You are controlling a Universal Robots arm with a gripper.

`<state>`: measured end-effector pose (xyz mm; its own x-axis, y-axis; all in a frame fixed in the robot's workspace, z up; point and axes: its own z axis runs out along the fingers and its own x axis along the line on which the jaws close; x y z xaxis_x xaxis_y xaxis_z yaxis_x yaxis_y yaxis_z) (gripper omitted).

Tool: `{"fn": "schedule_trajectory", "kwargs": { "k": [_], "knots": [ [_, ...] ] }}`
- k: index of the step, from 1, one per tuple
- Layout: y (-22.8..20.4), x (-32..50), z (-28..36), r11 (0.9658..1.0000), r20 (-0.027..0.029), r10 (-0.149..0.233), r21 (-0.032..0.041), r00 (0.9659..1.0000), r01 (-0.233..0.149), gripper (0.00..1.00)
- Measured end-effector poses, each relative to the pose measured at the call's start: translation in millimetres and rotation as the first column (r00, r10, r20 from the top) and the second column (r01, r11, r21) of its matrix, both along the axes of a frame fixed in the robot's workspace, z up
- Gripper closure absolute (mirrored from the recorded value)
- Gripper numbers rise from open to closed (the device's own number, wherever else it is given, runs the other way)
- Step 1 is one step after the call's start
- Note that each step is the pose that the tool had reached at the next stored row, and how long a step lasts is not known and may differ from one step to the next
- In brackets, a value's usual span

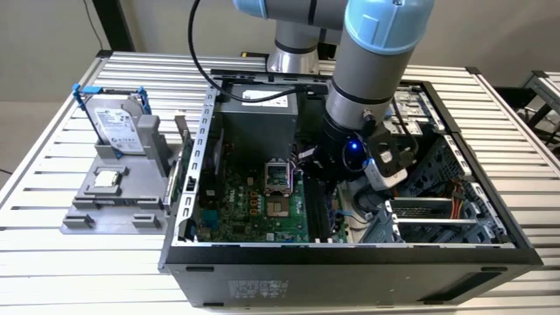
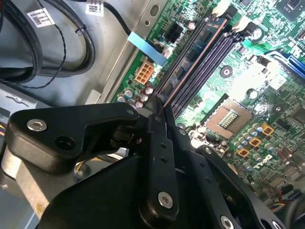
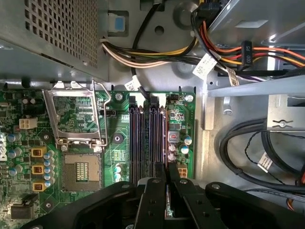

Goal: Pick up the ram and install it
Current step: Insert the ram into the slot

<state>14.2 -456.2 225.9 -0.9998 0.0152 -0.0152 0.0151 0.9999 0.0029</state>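
The ram (image 2: 198, 47) is a thin greenish board with dark chips and a copper-coloured edge. It stands on edge along the outermost memory slot of the green motherboard (image 1: 254, 203). My gripper (image 2: 159, 102) is shut on its near end, with the black fingers (image 2: 162, 143) pressed to both faces. In the first wrist view the ram (image 3: 165, 148) runs edge-on away from the gripper (image 3: 166, 174), beside the dark slots (image 3: 136, 143). I cannot tell whether it is seated. In the exterior view the gripper (image 1: 326, 189) is low inside the open computer case (image 1: 350, 252).
An open processor socket (image 3: 78, 117) lies beside the slots. Black cables (image 3: 248, 148) and a coloured wire bundle (image 3: 238, 50) run along the case floor and wall. Outside the case, a grey fixture (image 1: 114, 210) holds a silver hard drive (image 1: 118, 128) and a small square chip (image 1: 105, 177).
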Motion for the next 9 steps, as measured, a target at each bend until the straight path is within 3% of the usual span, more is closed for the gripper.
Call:
{"fn": "schedule_trajectory", "kwargs": {
  "k": [9],
  "knots": [
    [-0.2, -0.3, -3.0, 1.0, 0.0, -0.003, -0.0012, 1.0, 0.003, 1.0]
  ]
}}
